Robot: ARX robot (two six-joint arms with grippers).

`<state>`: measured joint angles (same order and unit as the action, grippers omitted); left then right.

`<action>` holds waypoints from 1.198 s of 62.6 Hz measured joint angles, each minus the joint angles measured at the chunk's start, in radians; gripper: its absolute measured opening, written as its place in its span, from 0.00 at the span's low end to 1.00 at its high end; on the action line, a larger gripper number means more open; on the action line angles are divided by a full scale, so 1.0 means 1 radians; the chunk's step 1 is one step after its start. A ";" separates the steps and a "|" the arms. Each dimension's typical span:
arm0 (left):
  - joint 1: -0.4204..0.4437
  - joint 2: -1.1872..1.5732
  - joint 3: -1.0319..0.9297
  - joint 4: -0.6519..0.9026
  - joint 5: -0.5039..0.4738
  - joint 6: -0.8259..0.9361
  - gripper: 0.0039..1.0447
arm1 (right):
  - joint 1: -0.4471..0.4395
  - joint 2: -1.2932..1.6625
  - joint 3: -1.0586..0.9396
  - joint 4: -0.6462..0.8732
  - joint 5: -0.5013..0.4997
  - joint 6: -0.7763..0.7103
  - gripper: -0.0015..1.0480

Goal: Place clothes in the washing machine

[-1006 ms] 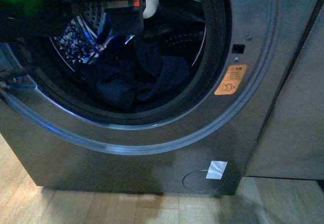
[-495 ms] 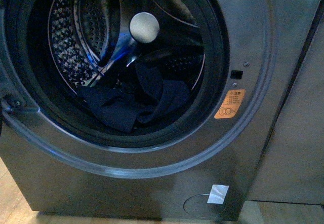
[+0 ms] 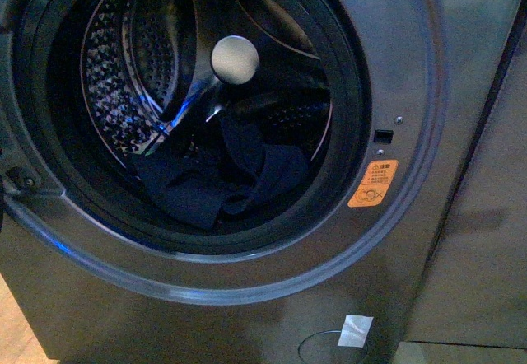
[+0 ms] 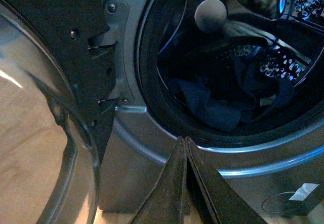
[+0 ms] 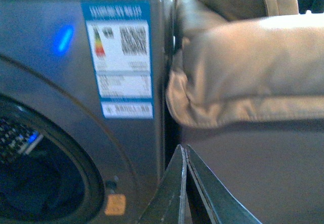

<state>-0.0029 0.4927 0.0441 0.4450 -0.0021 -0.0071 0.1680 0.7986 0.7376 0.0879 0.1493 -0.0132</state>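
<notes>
The dark grey washing machine (image 3: 412, 67) fills the front view with its porthole open. Inside the steel drum, the dark navy clothes (image 3: 222, 179) lie crumpled on the drum floor behind the black gasket. From the left wrist view the clothes (image 4: 217, 110) show in the drum, and my left gripper (image 4: 185, 140) is shut and empty, just outside and below the porthole rim. My right gripper (image 5: 183, 148) is shut and empty, level with the washing machine's (image 5: 61, 82) side edge, away from the porthole. Neither arm shows in the front view.
The open glass door (image 4: 45, 148) hangs at the left, on its hinge (image 4: 109, 57). An orange sticker (image 3: 372, 184) sits by the latch. A tan leather cushion (image 5: 248, 67) lies on a grey-brown panel (image 3: 486, 240) right of the machine. Wooden floor (image 3: 12, 331) lies below.
An arm that blocked the top of the porthole earlier has withdrawn from the front view. The clothes stay in the drum. The view has shifted slightly.
</notes>
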 joint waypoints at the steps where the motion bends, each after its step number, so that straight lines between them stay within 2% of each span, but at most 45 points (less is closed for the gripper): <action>1: 0.000 -0.010 -0.002 -0.007 0.000 0.000 0.03 | -0.007 -0.011 -0.034 0.012 -0.002 -0.001 0.01; 7: 0.000 -0.035 -0.026 0.008 0.002 0.000 0.03 | -0.039 -0.078 -0.183 0.071 -0.021 0.000 0.02; 18: 0.000 -0.122 -0.026 -0.070 0.002 0.000 0.03 | -0.074 -0.183 -0.350 0.144 -0.065 0.000 0.02; 21: 0.000 -0.147 -0.026 -0.097 0.002 0.000 0.03 | -0.123 -0.209 -0.394 0.156 -0.133 0.001 0.02; 26: 0.000 -0.183 -0.026 -0.131 0.002 0.000 0.03 | -0.161 -0.247 -0.450 0.171 -0.143 0.002 0.02; 52: 0.000 -0.324 -0.026 -0.273 0.002 0.000 0.03 | -0.166 -0.421 -0.628 0.180 -0.148 0.002 0.02; 58: 0.000 -0.452 -0.026 -0.428 0.002 0.000 0.03 | -0.166 -0.451 -0.648 0.168 -0.148 0.002 0.02; 75: 0.000 -0.487 -0.026 -0.443 0.002 0.000 0.03 | -0.166 -0.534 -0.685 0.124 -0.148 0.002 0.02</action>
<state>-0.0025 0.0055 0.0181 0.0021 -0.0002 -0.0067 0.0021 0.2642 0.0525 0.2123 0.0010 -0.0109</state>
